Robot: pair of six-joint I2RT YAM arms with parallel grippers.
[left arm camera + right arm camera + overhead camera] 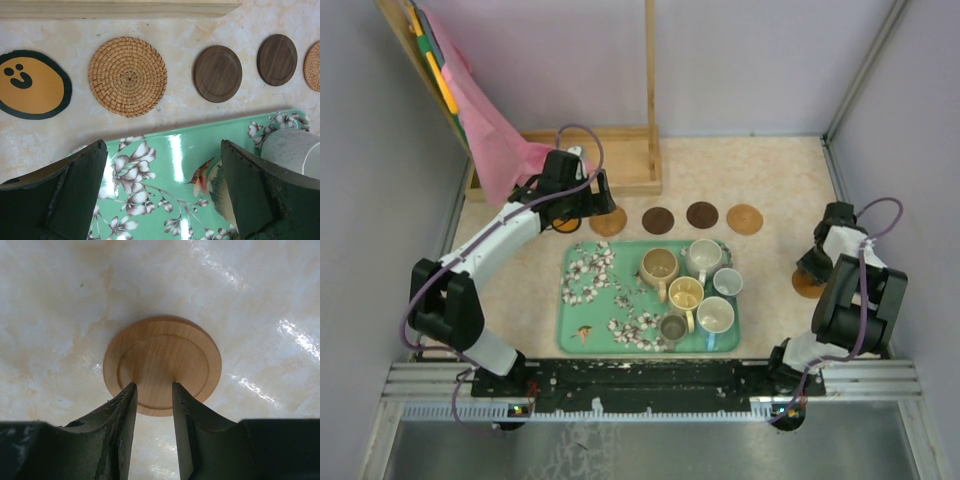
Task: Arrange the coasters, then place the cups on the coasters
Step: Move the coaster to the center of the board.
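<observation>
Our left gripper (164,149) hangs spread wide by the row of 5 coasters (128,76); the right gripper (152,390), jaws narrowly parted, straddles the pale wooden coaster (162,357) at its rim, we judge to add it.

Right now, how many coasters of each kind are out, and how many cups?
Woven coasters: 2
Dark wood coasters: 2
Light wood coaster: 1
Smiley-face coaster: 1
Cups: 6
Total: 12
</observation>
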